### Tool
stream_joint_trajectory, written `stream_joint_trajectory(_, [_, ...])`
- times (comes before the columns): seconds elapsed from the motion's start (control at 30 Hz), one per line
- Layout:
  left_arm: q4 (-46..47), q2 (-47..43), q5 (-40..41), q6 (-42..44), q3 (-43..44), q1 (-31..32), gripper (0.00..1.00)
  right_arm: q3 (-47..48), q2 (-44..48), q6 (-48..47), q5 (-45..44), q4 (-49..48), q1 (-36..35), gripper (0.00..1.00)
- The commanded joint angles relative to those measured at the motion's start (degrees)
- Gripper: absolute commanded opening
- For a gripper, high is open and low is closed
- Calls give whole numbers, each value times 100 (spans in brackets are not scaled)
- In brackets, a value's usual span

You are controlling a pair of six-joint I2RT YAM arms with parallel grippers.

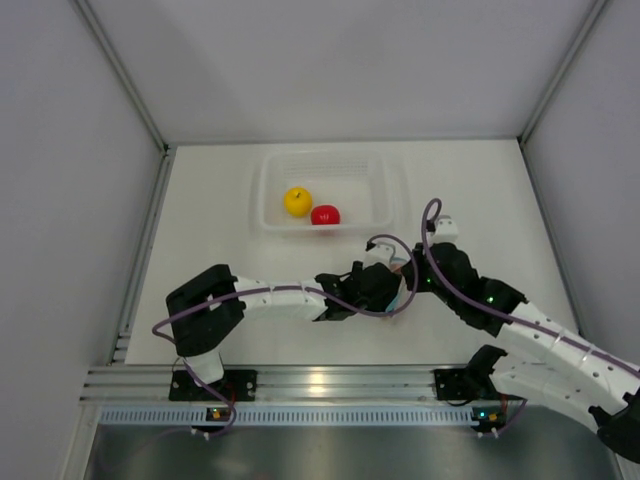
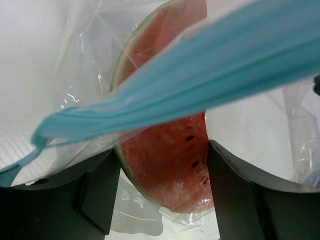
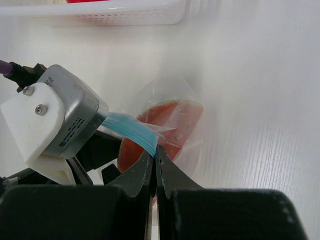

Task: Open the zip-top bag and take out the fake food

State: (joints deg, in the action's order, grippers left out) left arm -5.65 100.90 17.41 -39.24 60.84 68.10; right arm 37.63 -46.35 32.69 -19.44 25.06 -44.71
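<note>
One white bench (image 1: 200, 220) carries one clear tray (image 1: 270, 190). Just in front of it, one zip-top bag (image 3: 192, 145) sits between your two arms. Your right fingers (image 3: 155, 157) pinch its blue strip. Your left fingers (image 2: 160, 150) stand wide astride one bagged watermelon slice (image 2: 165, 165); you cannot tell if they squeeze. The tray holds one yellow fruit (image 1: 297, 201) and one red fruit (image 1: 325, 214).

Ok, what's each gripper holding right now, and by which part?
The right fingers pinch the zip-top bag by its blue zip strip. The left fingers appear to clamp the watermelon slice inside, rind edge to cut edge.
</note>
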Motion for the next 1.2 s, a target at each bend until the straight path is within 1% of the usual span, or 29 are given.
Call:
stream_joint_trajectory(0.0, [-542,53,-212,251,42,186,0,456,-102,-271,-657,-265,235,0])
stream_joint_trajectory(0.1, [-534,-228,7,189,-28,239,0,404,-287,-298,-701,-273,261,0])
stream_joint_trajectory(0.2, [-516,-544,289,154,-168,300,0,132,-331,-272,-666,-405,331,0])
stream_joint_trajectory(0.37, [-507,-677,52,233,-239,327,0,43,-515,-403,-920,-370,428,0])
stream_joint_trajectory(0.57, [-455,-1011,623,-21,-511,503,0,-45,-700,-544,-1149,-309,753,0])
stream_joint_trajectory(0.7, [-455,-1178,790,-145,-661,529,0,69,-700,-535,-1518,-142,771,0])
stream_joint_trajectory(0.83, [-455,-1117,720,-101,-626,529,0,245,-621,-614,-1563,-124,771,0])
stream_joint_trajectory(0.87, [-455,-1099,746,-127,-626,538,0,271,-551,-649,-1484,-133,771,0])
stream_joint_trajectory(0.93, [-455,-1082,843,-180,-635,547,0,210,-463,-911,-731,-474,771,0])
stream_joint_trajectory(0.97, [-446,-1090,913,-197,-626,547,0,123,-402,-983,-119,-606,771,0])
stream_joint_trajectory(1.03, [-446,-1143,1001,-224,-608,556,0,61,-410,-1053,377,-756,771,0])
stream_joint_trajectory(1.13, [-455,-1257,1159,-224,-591,573,0,-106,-410,-1132,844,-835,718,0])
stream_joint_trajectory(1.17, [-455,-1283,1186,-181,-573,582,0,-211,-341,-1185,1159,-888,709,1])
